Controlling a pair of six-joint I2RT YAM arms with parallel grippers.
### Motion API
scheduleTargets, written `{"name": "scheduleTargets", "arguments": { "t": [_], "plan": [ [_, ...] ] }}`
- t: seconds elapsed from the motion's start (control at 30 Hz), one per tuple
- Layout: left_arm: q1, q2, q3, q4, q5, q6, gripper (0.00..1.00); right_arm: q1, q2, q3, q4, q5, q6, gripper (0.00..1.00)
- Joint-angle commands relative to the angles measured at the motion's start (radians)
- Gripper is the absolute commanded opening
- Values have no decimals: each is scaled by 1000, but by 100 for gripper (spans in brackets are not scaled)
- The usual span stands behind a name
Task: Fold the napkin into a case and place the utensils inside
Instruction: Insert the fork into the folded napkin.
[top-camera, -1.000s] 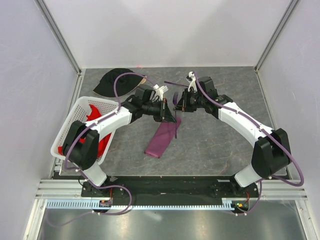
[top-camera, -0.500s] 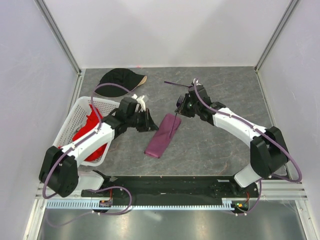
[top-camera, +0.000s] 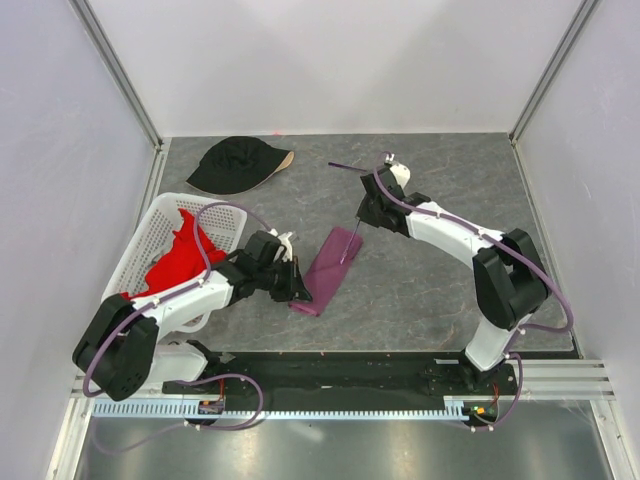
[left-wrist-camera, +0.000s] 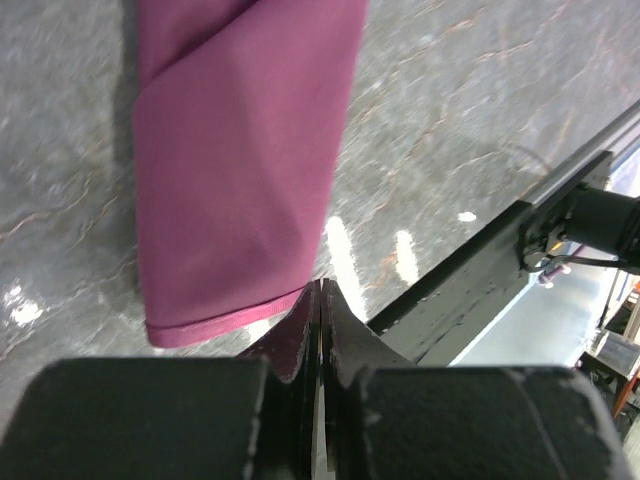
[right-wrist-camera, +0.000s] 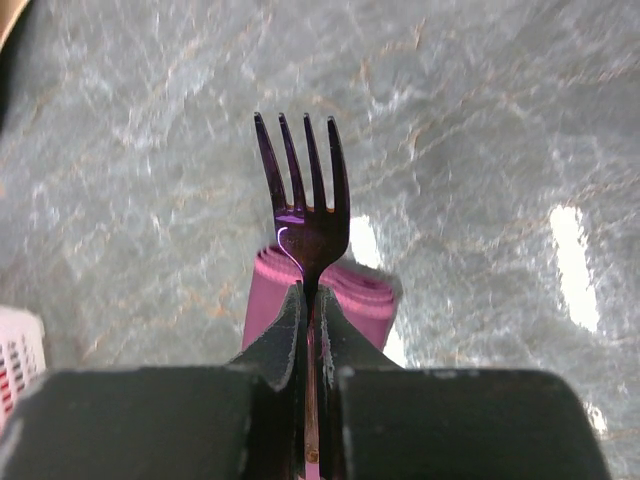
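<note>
Over grey tabletop (top-camera: 430, 280), right tool (right-wrist-camera: 310, 300) pinches fork (right-wrist-camera: 303, 190) above case (top-camera: 327, 268).

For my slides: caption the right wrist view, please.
Right gripper holds a purple fork, tines forward, with the folded napkin just behind on the grey table.

a grey stone-patterned table (top-camera: 430, 300) fills the booth. plain pale walls (top-camera: 330, 60) rise behind it and at both sides, meeting at slanting aluminium posts (top-camera: 118, 75). along its near edge run a black plate (top-camera: 340, 375) and a slotted rail (top-camera: 330, 408). overhead light leaves white glints (right-wrist-camera: 572, 260) on its surface.
</note>
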Motion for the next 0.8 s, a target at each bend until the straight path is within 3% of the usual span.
{"name": "scheduleTargets", "arguments": {
  "t": [0.0,0.4,0.77],
  "plan": [
    [-5,-30,-24,76,-4,-35,4,6,37,77,-2,85,-1,0],
    [-38,-41,-125,127,-8,-72,3,43,109,118,-14,112,-10,0],
    [-55,0,-168,194,-25,-99,2,99,93,83,-78,90,92,0]
  ]
}}
